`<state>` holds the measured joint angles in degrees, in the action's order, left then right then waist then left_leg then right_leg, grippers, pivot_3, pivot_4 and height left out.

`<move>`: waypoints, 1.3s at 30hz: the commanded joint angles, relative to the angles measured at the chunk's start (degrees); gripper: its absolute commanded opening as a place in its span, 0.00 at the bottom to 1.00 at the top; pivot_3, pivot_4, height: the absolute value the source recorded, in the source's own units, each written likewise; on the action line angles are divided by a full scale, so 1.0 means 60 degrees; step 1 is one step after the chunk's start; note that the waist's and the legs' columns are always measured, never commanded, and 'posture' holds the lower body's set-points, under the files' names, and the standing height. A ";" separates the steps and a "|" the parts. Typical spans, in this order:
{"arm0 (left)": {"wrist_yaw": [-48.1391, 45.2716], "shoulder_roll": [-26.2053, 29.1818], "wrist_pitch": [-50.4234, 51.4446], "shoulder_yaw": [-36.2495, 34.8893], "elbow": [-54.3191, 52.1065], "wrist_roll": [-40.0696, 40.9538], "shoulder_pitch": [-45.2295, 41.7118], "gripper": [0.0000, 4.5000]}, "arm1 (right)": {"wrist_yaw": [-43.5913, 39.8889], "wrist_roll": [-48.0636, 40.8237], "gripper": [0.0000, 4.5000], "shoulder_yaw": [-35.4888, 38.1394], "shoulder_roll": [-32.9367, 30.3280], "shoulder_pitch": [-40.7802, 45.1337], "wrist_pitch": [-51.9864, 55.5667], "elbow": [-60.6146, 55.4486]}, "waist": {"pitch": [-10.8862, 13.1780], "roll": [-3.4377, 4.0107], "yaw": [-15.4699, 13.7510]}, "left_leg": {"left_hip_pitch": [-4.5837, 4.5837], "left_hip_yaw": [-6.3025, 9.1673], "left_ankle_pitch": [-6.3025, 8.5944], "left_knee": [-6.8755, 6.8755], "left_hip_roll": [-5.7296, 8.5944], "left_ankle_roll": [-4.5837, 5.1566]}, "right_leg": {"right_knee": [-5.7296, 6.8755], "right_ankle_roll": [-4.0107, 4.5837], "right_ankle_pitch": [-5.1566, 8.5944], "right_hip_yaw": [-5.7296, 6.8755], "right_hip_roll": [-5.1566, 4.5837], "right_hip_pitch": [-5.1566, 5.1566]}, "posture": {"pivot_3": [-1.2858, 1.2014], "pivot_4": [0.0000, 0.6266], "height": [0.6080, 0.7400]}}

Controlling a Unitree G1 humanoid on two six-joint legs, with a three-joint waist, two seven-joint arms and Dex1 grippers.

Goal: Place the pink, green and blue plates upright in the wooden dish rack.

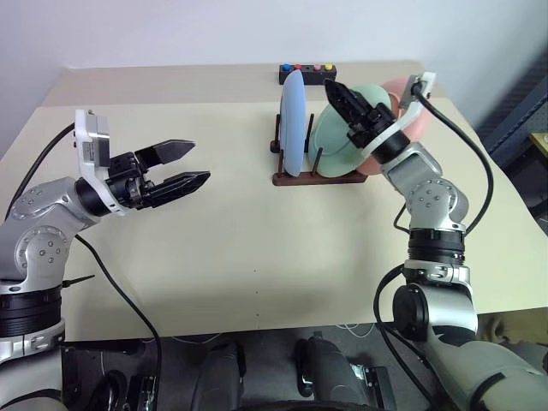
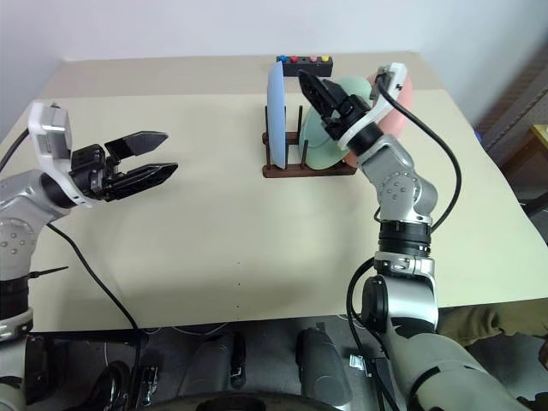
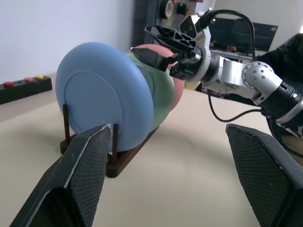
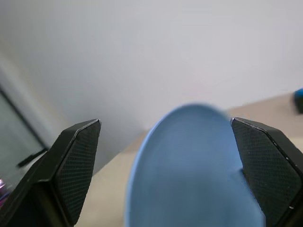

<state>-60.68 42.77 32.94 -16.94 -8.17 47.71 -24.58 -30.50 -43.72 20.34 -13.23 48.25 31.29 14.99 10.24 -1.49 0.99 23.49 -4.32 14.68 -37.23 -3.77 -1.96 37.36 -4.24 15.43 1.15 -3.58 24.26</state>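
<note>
Blue plate (image 1: 294, 122), green plate (image 1: 336, 137), pink plate (image 1: 409, 120) upright in wooden dish rack (image 1: 318, 177). Right gripper (image 1: 345, 104) spread, empty, over green plate rim. Left gripper (image 1: 181, 167) spread, well aside. Withdraw right straight up; avoid nudging rims.

Matt, smooth, seemingly plastic blue plate (image 3: 102, 92); dark wooden dish rack (image 1: 312, 177); claw fingers (image 3: 83, 163) finely textured.

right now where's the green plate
In the left eye view the green plate stands in the wooden dish rack at the table's far side, between the blue plate on its left and the pink plate on its right.
</note>
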 commanded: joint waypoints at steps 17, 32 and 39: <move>-0.0152 -0.0158 -0.0167 0.0131 0.0200 -0.0145 -0.0541 0.89 | 0.0415 0.1160 0.01 -0.0086 -0.1958 -0.1540 -0.1034 -0.2270 | 0.0000 0.0001 -0.0026 | 0.0000 -0.0006 0.0000 0.0000 0.0003 0.0000 | -0.0004 -0.0001 0.0000 -0.0010 0.0000 0.0001 | 0.52 0.24 1.00; -0.0254 -0.0129 -0.0168 0.0242 0.0324 -0.0210 -0.0701 0.89 | 0.0680 0.1735 0.01 -0.0031 -0.1923 -0.2936 -0.1435 -0.2538 | 0.0000 0.0000 -0.0026 | -0.0003 -0.0015 0.0000 -0.0002 0.0003 0.0000 | -0.0003 -0.0001 0.0000 -0.0028 0.0006 0.0004 | 0.52 0.24 1.00; -0.0267 -0.0141 -0.0167 0.0286 0.0374 -0.0226 -0.0786 0.89 | 0.0692 0.1845 0.01 -0.0092 -0.1854 -0.3184 -0.1534 -0.2589 | 0.0000 0.0000 -0.0018 | -0.0005 -0.0015 0.0000 -0.0001 0.0002 0.0000 | -0.0002 -0.0002 0.0000 -0.0029 0.0009 0.0004 | 0.52 0.24 1.00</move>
<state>-62.03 41.60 32.86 -14.65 -5.24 46.65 -27.93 -26.29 -32.57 19.42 -24.05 29.20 23.31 2.38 10.24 -1.49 0.89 23.46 -4.41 14.68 -37.23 -3.76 -1.96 37.35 -4.25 15.43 0.97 -3.53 24.28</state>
